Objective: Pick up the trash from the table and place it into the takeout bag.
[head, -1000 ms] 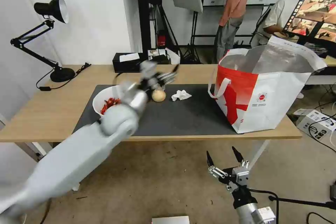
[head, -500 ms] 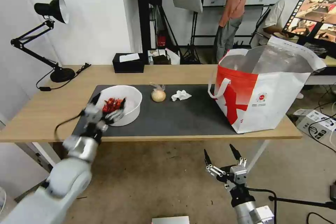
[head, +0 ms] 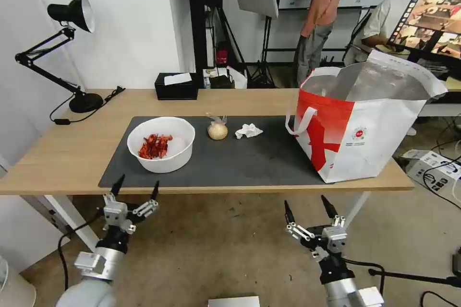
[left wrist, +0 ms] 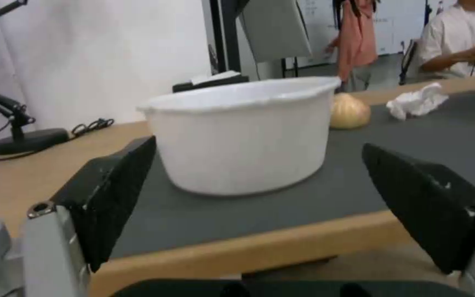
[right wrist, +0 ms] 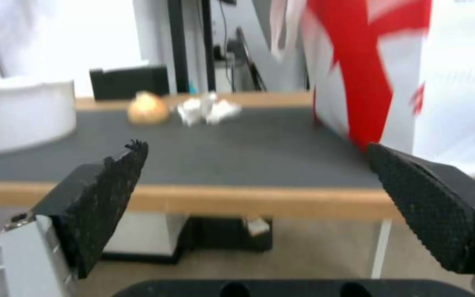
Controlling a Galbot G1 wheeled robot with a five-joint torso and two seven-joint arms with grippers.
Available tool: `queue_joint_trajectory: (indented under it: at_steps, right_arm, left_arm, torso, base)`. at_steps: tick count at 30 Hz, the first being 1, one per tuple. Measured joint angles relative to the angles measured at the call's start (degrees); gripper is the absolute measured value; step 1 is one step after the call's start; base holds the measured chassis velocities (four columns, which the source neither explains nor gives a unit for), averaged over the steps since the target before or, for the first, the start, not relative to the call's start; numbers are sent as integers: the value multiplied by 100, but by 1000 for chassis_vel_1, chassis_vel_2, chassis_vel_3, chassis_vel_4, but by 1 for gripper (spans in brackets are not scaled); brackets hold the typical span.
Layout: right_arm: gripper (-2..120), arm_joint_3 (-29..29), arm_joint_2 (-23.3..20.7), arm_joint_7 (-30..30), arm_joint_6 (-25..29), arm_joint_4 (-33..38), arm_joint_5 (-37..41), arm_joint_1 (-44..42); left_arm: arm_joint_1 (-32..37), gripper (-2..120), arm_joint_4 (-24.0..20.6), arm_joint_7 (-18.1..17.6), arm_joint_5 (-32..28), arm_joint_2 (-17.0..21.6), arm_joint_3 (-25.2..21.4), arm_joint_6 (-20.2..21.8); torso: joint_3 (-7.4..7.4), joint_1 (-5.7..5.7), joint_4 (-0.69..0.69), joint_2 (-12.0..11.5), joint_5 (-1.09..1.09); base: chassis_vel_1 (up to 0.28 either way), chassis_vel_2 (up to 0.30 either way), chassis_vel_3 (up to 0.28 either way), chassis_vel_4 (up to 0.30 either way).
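Bowl: your white bowl [head: 161, 150] sits upright, mouth up, on the surface's [head: 67, 153] mat.
Left gripper [head: 135, 191]: wide open, empty, in front of the surface edge.
Right gripper [head: 307, 210]: wide open, empty.

White bowl [head: 161, 144] holds red scraps [head: 153, 146]; dark grey mat [head: 249, 158]; white-and-red bag [head: 365, 129], silver lining.

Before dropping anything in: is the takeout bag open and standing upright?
Open and upright: the takeout bag stands on the table, its silver-lined mouth gaping upward.
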Motion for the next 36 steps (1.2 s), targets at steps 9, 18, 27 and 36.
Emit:
queue_joint_trajectory:
  at_steps: [9, 18, 27, 36]
  right_arm:
    - [100, 10, -10, -49, 48, -308, 31, 104]
    - [100, -5, -46, -72, 9, -120, 24, 31]
    - [100, -144, -598, -257, -611, 809, 353, 109]
    - [100, -193, -1926, -582, -1737, 1423, 1590, 1352]
  left_arm:
    - [130, 100, 106, 195, -115, 6, -115, -75]
    - [149, 100, 233, 284, -121, 68, -105, -155]
    - [201, 100, 257, 291, -205, 129, -151, -186]
    - [156, 100, 259, 442, -247, 107, -139, -196]
  torso:
    - [0, 0, -1, 0, -1]
    - [0, 0, -1, 0, -2]
    - [0, 0, -1, 0, -2]
    - [0, 0, -1, 0, -1]
  base:
    - [0, 0, 0, 0]
    - [0, 0, 0, 0]
    - [0, 0, 0, 0]
    - [0, 0, 0, 0]
